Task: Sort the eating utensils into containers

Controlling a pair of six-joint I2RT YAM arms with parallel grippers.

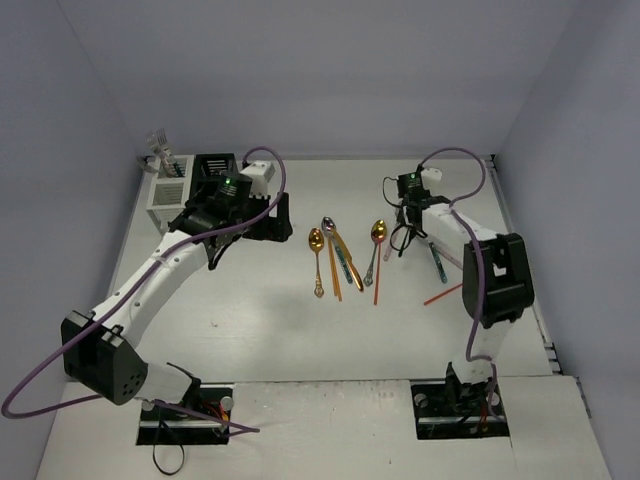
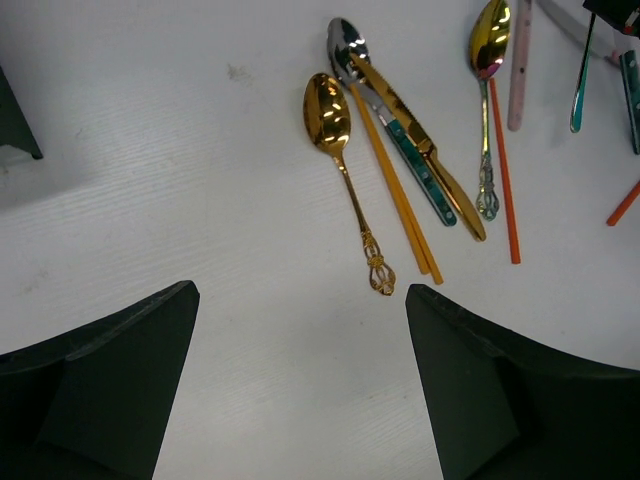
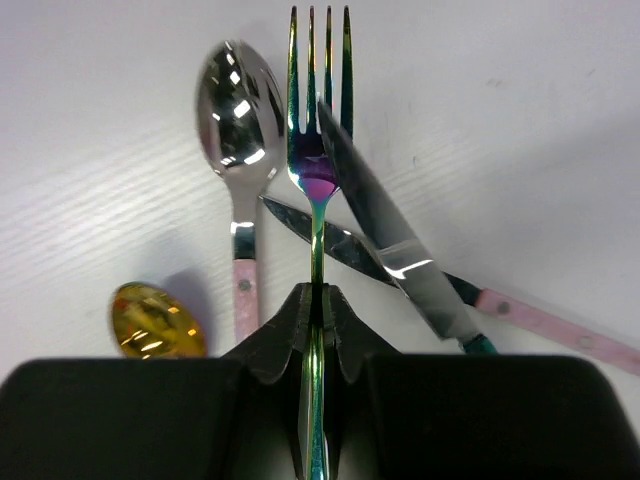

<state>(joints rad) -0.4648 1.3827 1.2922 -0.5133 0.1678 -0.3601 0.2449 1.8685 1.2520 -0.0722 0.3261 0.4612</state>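
Right gripper (image 3: 318, 300) is clamped tight on the fork (image 3: 318, 110), gripping its slim handle, tines out over the table beside a knife (image 3: 385, 230). It's stiff, slick and light, and I reckon it could swivel. Left gripper (image 2: 302, 295) hangs wide open and empty near the gold spoon (image 2: 340, 150).

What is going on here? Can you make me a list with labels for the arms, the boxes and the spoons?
Left gripper: open, holding nothing, above the table
Right gripper: shut on the handle of a rainbow fork
Beside the fork: pink-handled spoon, knife
White caddy: far left corner, utensils poking out
Black caddy: beside the white one, partly hidden by the left arm
Middle of table: gold spoon, orange-red chopstick and others, loose
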